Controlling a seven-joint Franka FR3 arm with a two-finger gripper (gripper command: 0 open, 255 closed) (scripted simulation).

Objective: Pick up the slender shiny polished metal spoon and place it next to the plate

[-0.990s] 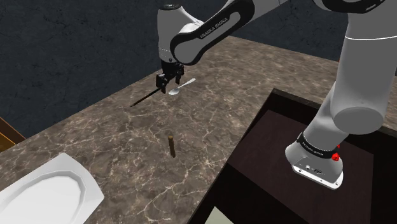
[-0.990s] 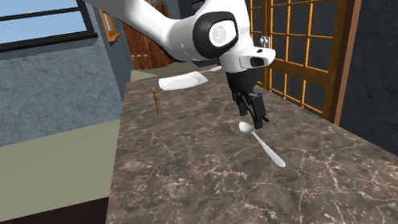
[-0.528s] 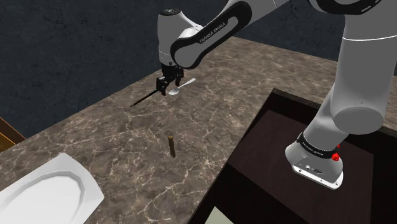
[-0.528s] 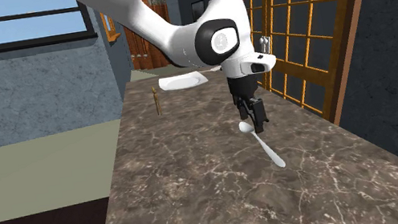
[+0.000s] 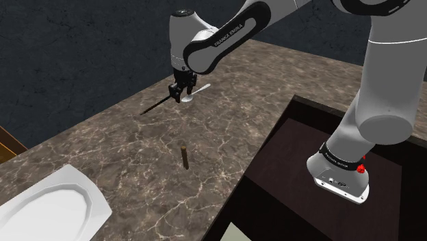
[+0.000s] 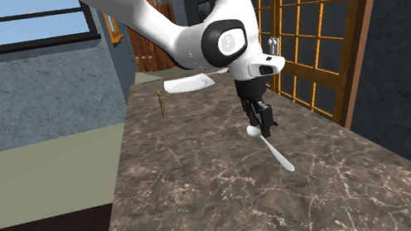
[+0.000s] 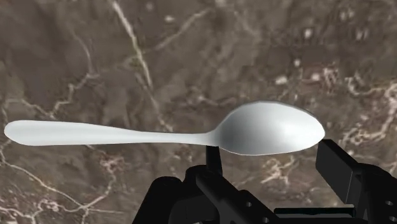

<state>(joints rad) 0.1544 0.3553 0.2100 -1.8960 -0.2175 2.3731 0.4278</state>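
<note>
- Your jaws are spread open and hold nothing. In the wrist view the two black fingers (image 7: pixel 337 167) stand on either side of the spoon's bowl.
- I can't tell from these views whether either finger touches the bowl.
- The spoon (image 7: pixel 267 127) is slender and pale grey. It lies flat on the brown marble-patterned desk (image 5: pixel 137 150), bowl facing up.
- In the shoulder view the spoon (image 5: pixel 200 89) lies near the far part of the desk, just below your jaws. Its handle points toward that view's upper right.
- In the second exterior view the spoon (image 6: pixel 274 150) has its bowl right under the jaws, and its handle runs toward the camera.
- The arm comes in from above and your jaws point straight down at the bowl end.
- A thin dark utensil (image 5: pixel 156 105) lies on the desk just beside the spoon, on the shoulder view's left.
- A short brown stick (image 5: pixel 185 156) stands upright nearer the middle of the desk, apart from both.
- The white plate (image 5: pixel 55 205) with its angular rim sits at the shoulder view's lower left, well apart from the spoon. In the second exterior view the plate (image 6: pixel 187 84) is at the desk's far end.
</note>
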